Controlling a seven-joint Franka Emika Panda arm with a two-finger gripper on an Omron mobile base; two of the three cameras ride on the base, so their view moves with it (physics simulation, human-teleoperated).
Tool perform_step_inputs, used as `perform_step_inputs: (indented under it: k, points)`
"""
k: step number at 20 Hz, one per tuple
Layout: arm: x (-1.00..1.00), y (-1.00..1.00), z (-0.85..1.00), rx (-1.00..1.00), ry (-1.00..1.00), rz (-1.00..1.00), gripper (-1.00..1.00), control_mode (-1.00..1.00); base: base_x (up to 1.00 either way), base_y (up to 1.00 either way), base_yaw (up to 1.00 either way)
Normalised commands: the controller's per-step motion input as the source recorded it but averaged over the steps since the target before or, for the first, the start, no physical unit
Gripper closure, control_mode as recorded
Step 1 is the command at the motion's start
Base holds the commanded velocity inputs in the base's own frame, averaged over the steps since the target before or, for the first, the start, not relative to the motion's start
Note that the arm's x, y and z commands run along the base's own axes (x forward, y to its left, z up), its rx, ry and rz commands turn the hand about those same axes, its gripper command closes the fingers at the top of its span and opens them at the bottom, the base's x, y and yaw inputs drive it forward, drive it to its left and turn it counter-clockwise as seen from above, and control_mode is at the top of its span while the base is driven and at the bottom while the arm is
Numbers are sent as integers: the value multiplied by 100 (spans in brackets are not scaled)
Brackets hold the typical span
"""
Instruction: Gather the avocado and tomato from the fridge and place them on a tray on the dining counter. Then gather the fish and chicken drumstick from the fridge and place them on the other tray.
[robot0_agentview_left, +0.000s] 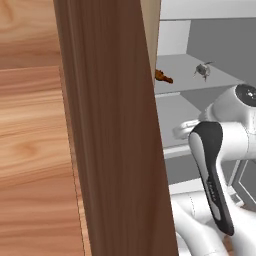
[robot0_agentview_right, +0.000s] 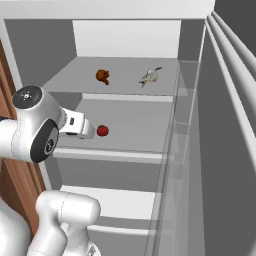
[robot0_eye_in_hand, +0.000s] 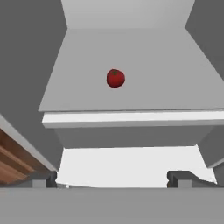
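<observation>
Honestly the only other stuff hanging around here is woodwork. A dark brown wood panel (robot0_agentview_left: 115, 140) is standing tall through the middle of the left base view, leaning a little in the frame, with its grain running up and down. A lighter wooden cabinet front (robot0_agentview_left: 32, 130) is sitting right against its left side, grain going sideways and a seam crossing it higher up. A reddish wood strip (robot0_agentview_right: 4, 65) is peeking in at the left edge of the right base view, and more brown planking (robot0_eye_in_hand: 13, 162) is showing at the hand view's lower left.
</observation>
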Motion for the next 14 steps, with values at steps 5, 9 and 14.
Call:
perform_step_inputs:
  k: [5,9,14]
  points:
    - [55,1,-14,-3,0,0,-100,-100,0,0,0]
    - [74,4,-22,0,0,0,-100,-100,0,0,0]
    - [66,7,-35,0,0,0,-100,-100,0,0,0]
